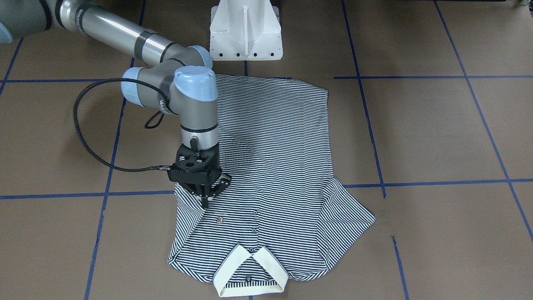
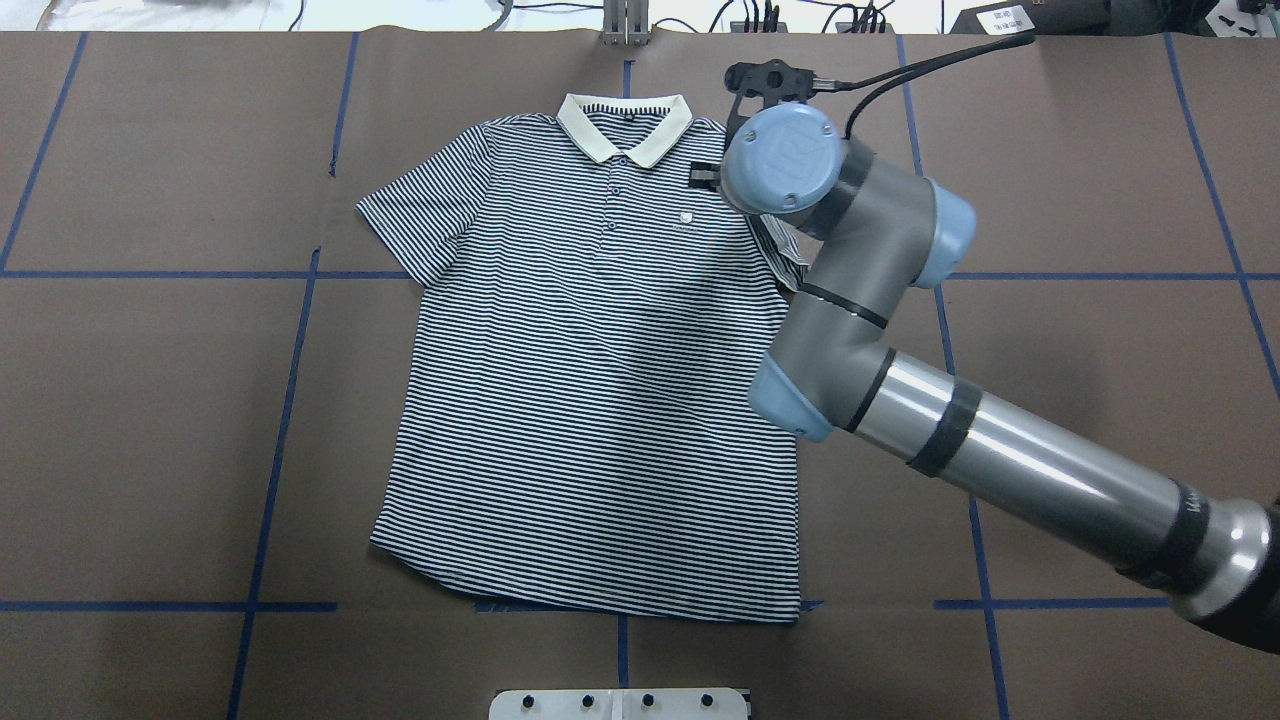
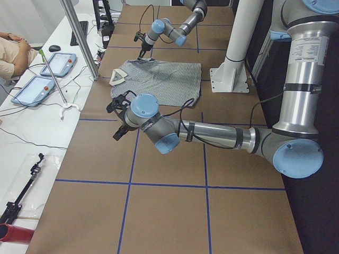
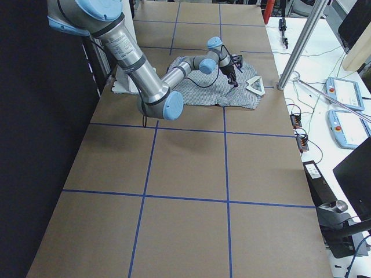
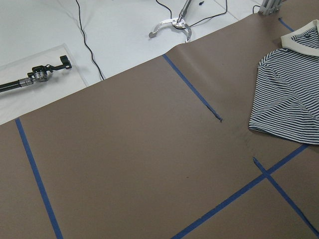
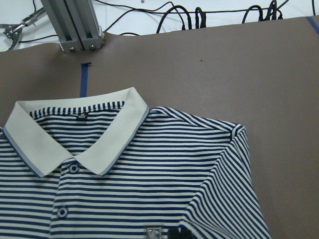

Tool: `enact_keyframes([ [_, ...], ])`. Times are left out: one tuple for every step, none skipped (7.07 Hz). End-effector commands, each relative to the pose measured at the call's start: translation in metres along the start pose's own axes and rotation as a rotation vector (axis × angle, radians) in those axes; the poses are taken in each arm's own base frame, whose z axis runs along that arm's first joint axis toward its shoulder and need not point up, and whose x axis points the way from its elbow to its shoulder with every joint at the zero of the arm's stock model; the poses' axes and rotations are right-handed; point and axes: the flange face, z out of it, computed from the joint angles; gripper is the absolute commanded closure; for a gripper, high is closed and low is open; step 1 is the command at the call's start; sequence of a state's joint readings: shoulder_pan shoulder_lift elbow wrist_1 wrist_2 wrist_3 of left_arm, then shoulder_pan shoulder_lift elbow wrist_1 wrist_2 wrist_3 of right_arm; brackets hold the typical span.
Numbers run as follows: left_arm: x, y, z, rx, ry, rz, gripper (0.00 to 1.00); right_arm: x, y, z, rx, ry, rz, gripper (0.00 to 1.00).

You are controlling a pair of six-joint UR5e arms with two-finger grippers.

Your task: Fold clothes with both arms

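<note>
Jaws first: we see the right jaws pressed together into one point, tip down above the polo shirt [image 1: 270, 158], just beside the chest logo [image 1: 220, 219] on the robot's right half of the chest. Whether any cloth is caught btwn them we can't tell — though the fabric around the tip is pulled up into a fold. We see the right arm [image 1: 195, 104] reach in over the shirt's right edge w/ its last joint upright above the jaws.

As for the left jaws, we catch them only in the side view from the table's left end, so spread or closed — can't tell. We find the left arm [image 3: 212, 135] stretched high over bare table [image 1: 437, 133], well apart from the shirt. Its wrist cam shows brown table, blue tape lines [image 5: 199, 94] and the left-side sleeve [image 5: 284, 99] at the view's edge.

Shirt lies front up, approx. mid-table. Its hem is near the white pedestal [image 1: 245, 29], the cream collar [image 1: 250, 271] is on the side far from the robot, and the placket buttons [image 1: 255, 213] run in a row from the collar. The left-side sleeve is spread flat, away from the body. The right-side sleeve [image 6: 229, 199] lies drawn in close along the body, and in the overhead view the right arm hides most of it. Shirt body looks smooth to us, w/ only shallow wrinkles.
</note>
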State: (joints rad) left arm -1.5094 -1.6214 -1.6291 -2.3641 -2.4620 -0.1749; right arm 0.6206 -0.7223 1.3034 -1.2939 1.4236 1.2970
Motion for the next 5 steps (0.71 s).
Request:
enact_keyframes([
  [0.0,0.0,0.0,0.001,0.0,0.001,0.0,-0.036,0.022,0.007,0.034,0.021,0.005,1.0],
  [0.0,0.0,0.0,0.0,0.0,0.0,0.0,-0.038,0.031,0.008,0.034,0.022,-0.007,1.0],
  [0.0,0.0,0.0,0.0,0.0,0.0,0.0,-0.04,0.034,0.007,0.031,0.018,-0.011,0.97],
  [0.0,0.0,0.0,0.0,0.0,0.0,0.0,-0.039,0.033,0.008,0.033,0.02,-0.007,0.96],
  [0.0,0.0,0.0,0.0,0.0,0.0,0.0,-0.038,0.032,0.008,0.036,0.021,-0.001,0.52],
])
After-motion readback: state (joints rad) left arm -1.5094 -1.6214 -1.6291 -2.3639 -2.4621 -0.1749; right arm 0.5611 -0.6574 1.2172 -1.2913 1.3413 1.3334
